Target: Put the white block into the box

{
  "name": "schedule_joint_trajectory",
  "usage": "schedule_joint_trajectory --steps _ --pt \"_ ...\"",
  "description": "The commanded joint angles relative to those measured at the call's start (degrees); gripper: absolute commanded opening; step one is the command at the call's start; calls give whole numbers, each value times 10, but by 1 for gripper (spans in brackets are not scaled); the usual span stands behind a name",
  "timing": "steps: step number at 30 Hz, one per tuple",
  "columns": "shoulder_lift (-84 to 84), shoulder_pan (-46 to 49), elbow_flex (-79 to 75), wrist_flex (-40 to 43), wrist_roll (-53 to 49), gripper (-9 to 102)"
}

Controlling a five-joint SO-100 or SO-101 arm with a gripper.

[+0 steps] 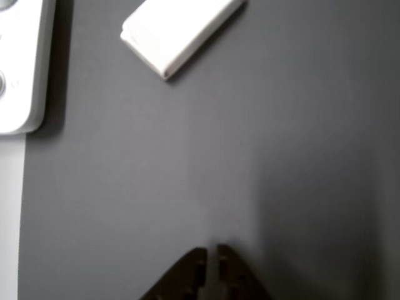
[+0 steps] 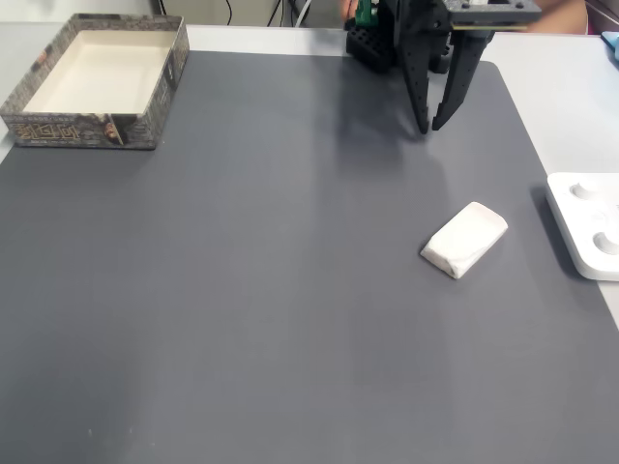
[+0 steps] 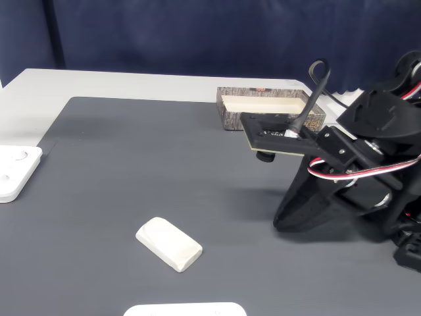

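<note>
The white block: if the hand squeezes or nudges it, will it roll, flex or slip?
The white block lies flat on the grey mat, so it probably slides rather than rolls. It looks solid, likely stiff. Its rounded edges could slip from a shallow pinch.

white block (image 2: 465, 239): plain matte white on every visible face, with a slightly greyer shaded side in a fixed view.
box (image 2: 62, 129): smooth cream-white inside; outer walls and rim were speckled brown-grey, with faint darker patterning.
mat (image 2: 271, 290): uniform dark grey, unpatterned.
table (image 3: 118, 82): pale grey-white around the mat.
gripper (image 2: 427, 127): black fingers; they looked dark brown in the other view.
arm (image 3: 355, 164): black body, with red, white and black wires; a green part showed near its base in a fixed view.
white device (image 2: 585, 227): glossy white.
backdrop (image 3: 197, 36): deep navy blue.
</note>
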Motion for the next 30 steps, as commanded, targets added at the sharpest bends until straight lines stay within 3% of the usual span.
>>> schedule_joint_trajectory --steps 1,30 --pt "22 6 11 1 1 -2" --pt "-36 12 -18 -11 -33 -2"
